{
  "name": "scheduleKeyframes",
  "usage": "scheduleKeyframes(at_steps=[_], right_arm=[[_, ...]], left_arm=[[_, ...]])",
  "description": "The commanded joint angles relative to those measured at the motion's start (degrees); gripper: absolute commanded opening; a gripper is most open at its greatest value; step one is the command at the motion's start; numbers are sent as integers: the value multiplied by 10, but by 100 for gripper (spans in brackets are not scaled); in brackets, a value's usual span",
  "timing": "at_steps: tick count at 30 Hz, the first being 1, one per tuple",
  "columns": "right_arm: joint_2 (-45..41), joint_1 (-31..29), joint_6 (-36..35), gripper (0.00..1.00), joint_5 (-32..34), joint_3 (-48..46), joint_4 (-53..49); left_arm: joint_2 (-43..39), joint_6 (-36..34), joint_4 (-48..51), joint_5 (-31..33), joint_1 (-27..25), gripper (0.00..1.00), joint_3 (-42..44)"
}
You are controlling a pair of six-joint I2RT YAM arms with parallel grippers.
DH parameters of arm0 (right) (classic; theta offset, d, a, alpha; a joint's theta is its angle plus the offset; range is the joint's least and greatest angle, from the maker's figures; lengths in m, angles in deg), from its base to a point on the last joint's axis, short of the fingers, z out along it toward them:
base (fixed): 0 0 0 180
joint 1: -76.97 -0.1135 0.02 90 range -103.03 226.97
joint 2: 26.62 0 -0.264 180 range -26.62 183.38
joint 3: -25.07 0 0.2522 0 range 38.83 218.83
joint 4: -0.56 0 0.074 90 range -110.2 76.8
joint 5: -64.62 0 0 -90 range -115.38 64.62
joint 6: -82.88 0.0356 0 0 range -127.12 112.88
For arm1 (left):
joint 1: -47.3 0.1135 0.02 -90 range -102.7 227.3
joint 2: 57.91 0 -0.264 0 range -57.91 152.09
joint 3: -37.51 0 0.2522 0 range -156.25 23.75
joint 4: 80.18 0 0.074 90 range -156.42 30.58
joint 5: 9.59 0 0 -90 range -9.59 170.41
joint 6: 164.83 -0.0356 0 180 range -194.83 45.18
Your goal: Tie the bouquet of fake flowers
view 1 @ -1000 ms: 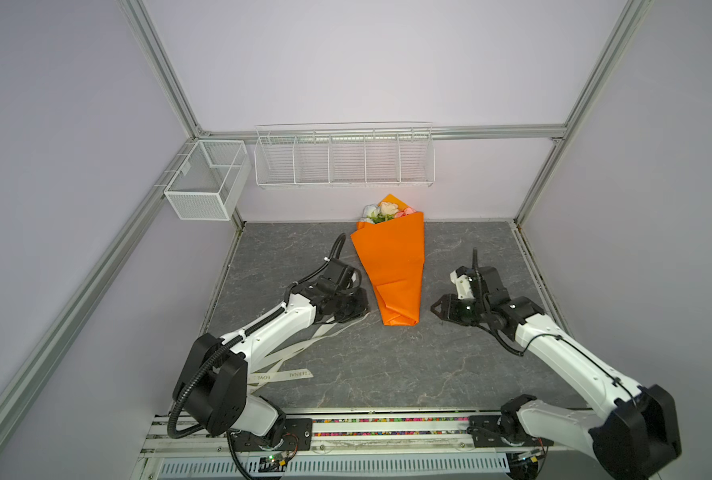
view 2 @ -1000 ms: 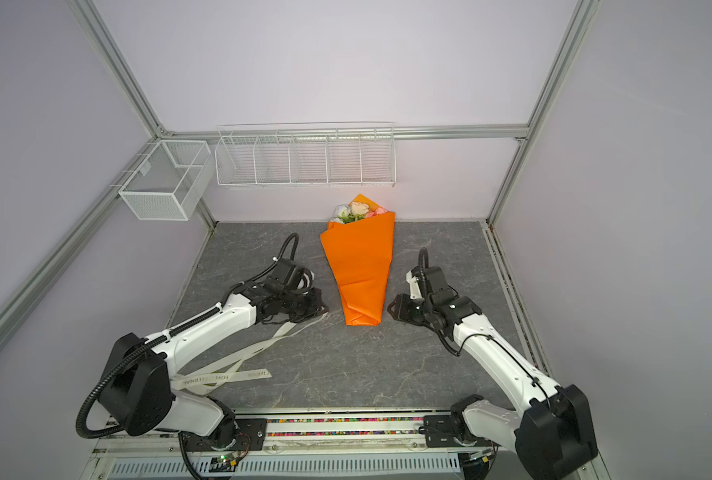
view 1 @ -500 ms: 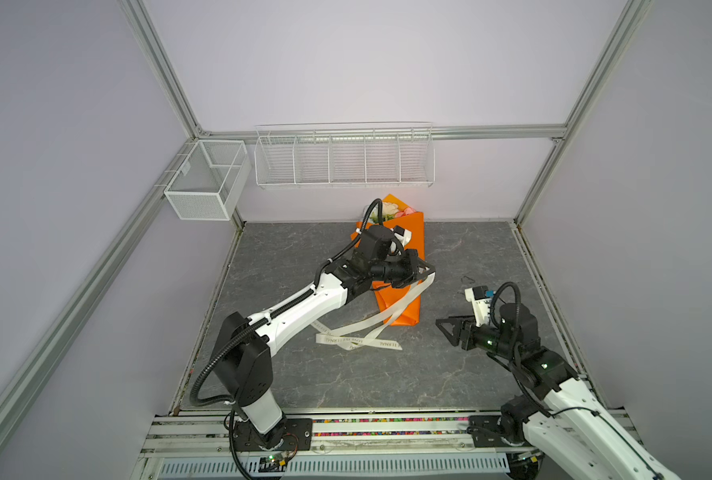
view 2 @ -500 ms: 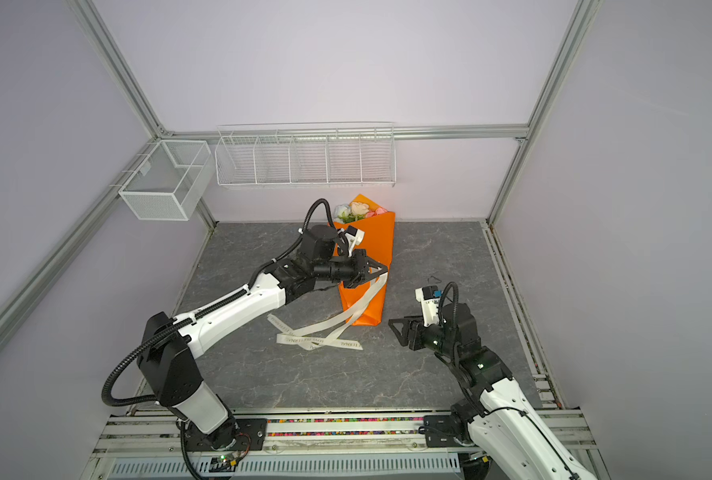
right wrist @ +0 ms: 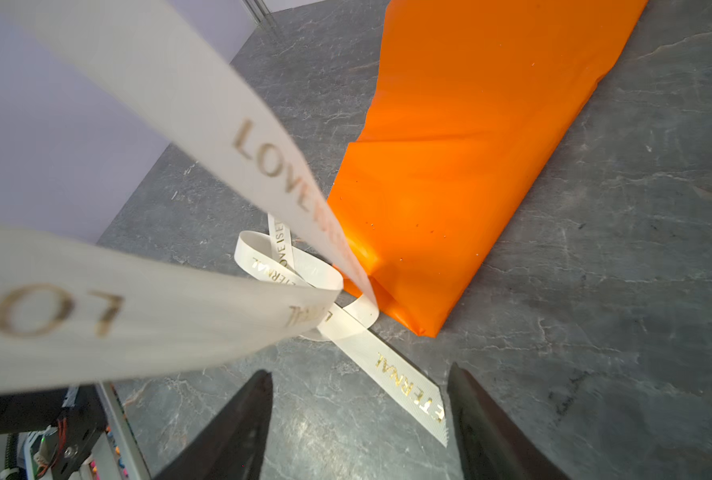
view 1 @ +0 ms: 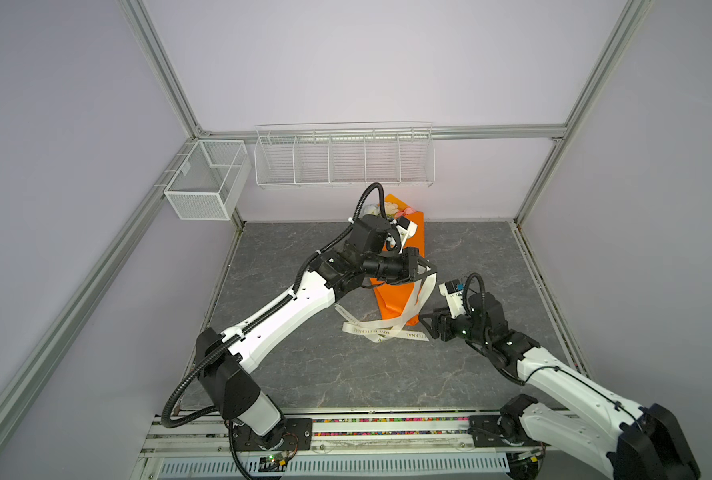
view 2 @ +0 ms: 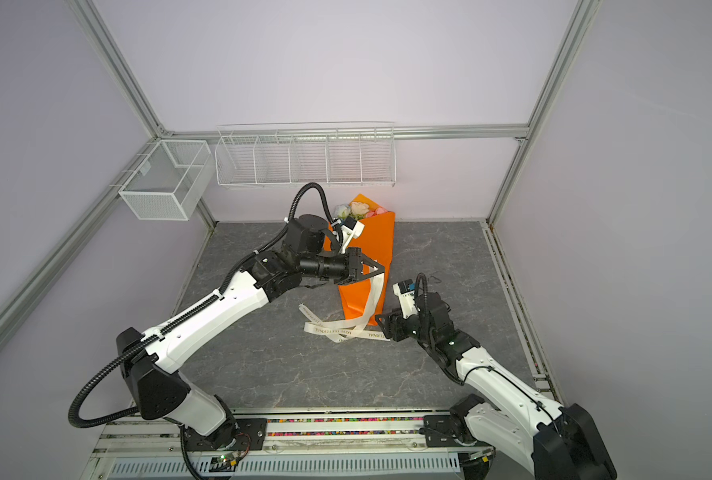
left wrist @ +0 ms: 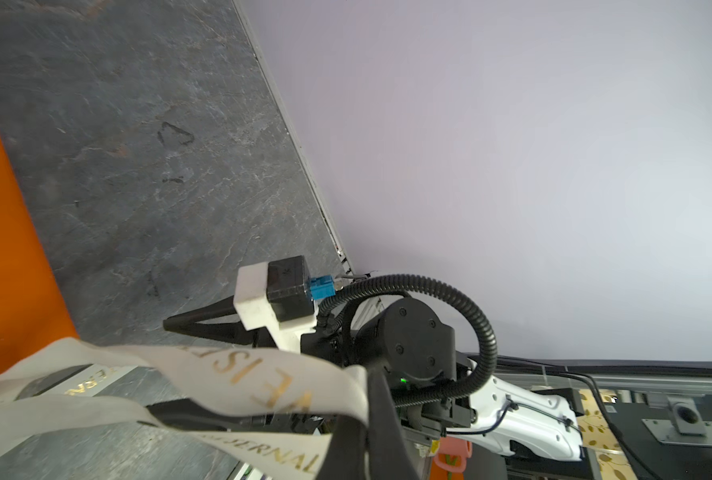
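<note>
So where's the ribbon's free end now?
In both top views the ribbon end lies on the table beside the bouquet's tip, before the right gripper.

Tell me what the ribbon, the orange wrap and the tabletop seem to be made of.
Ribbon: likely woven fabric, matte cream; fine ribbed weave, gold foil lettering. Wrap: paper or thin plastic, smooth, slight sheen, sharp creases. Tabletop: grey stone look with pale veins; real slate or printed laminate, cannot tell.
</note>
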Motion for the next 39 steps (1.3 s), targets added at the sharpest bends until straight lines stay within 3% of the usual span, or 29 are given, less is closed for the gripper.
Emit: scheduleKeyframes(at_steps=[1, 4, 7, 9, 19, 26, 34, 39], right_arm=[[40, -6, -20, 69, -58, -5, 63], [102, -28, -18, 67, -25, 23, 10], [155, -46, -3, 62, -26, 27, 21], [187, -62, 1, 62, -25, 36, 24], [285, -126, -45, 66, 121, 91, -34], [329, -153, -66, 65, 145, 104, -52], [350, -208, -87, 55, 247, 105, -87], [362, -222, -72, 31, 277, 102, -98]], left_arm=[[-37, -81, 116, 60, 2, 0, -49], [-57, -105, 156, 101, 7, 0, -56], [-81, -102, 163, 121, 19, 0, -36], [-99, -89, 152, 122, 32, 0, -14], [-133, -77, 130, 111, 54, 0, 27], [-148, -78, 131, 122, 64, 0, 39], [-176, -75, 136, 163, 83, 0, 65], [-200, -67, 131, 164, 114, 0, 88]])
